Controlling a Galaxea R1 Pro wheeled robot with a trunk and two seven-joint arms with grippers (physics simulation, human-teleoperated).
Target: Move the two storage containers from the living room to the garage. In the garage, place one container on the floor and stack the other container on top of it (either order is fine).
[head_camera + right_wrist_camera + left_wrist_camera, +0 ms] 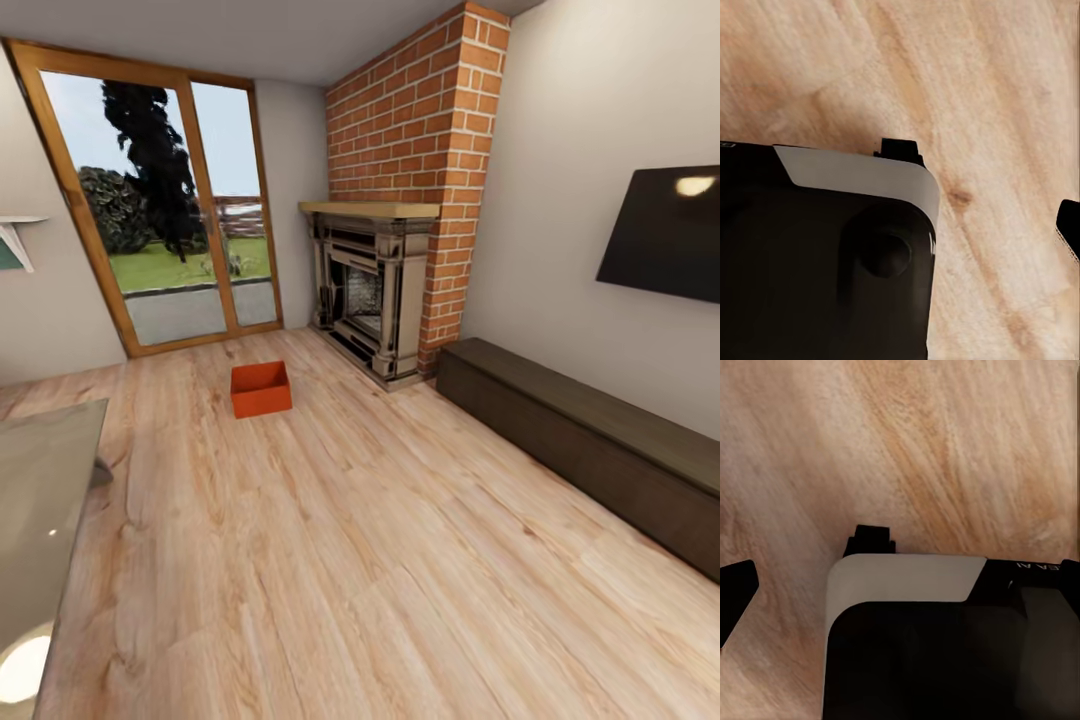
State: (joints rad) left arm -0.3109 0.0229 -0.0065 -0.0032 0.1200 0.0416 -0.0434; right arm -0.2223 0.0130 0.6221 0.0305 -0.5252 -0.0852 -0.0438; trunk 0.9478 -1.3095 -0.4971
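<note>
One red-orange storage container sits on the living room's light wood-plank floor, some way ahead of me, in front of the wood-framed glass garden doors. It has no lid and looks empty. The second container is out of view. In the left wrist view a dark fingertip shows at the picture's edge above the planks, beside my white-and-black base. The right wrist view has a dark fingertip at its edge beside my base. Nothing is held in either gripper.
A brick fireplace stands right of the container. A long dark low cabinet runs along the right wall under a wall screen. The glass coffee table is close at my left. Open plank floor leads to the container.
</note>
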